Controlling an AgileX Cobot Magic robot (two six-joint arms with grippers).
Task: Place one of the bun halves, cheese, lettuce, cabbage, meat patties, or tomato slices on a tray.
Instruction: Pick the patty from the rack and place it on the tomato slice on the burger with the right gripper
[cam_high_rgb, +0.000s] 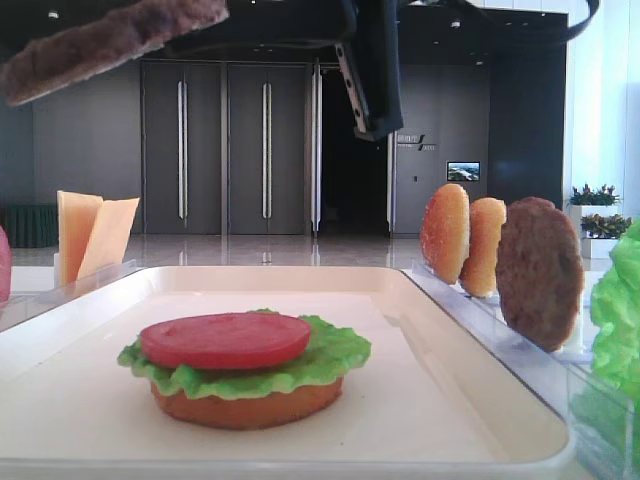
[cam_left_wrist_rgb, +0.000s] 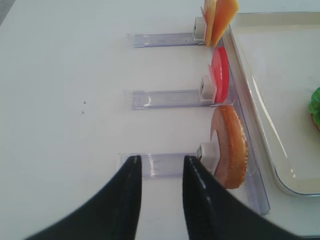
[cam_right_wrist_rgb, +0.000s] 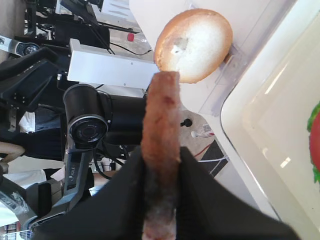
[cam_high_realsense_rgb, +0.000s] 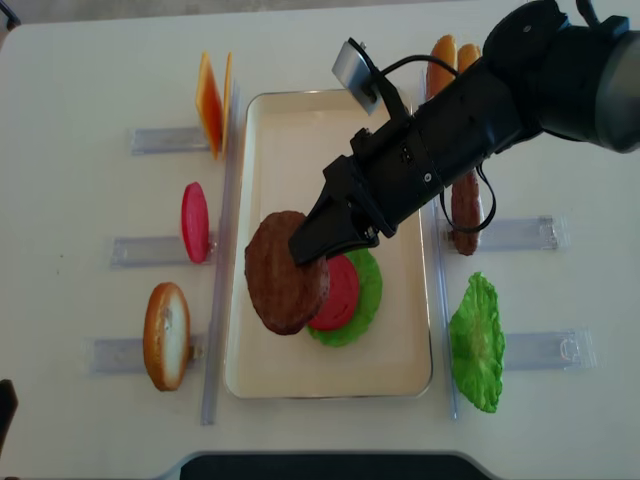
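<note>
Brown patty (cam_high_realsense_rgb: 285, 273) hangs over the tray (cam_high_realsense_rgb: 290, 130), clenched in the right gripper (cam_high_realsense_rgb: 312, 250); left gripper (cam_left_wrist_rgb: 159, 172) partly open, empty, beside the tray.

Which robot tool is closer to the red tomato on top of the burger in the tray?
The right tool. It hangs well above and to the left of the tomato slice, holding a meat patty. The left tool is off the tray, beside a standing bun half.
</note>
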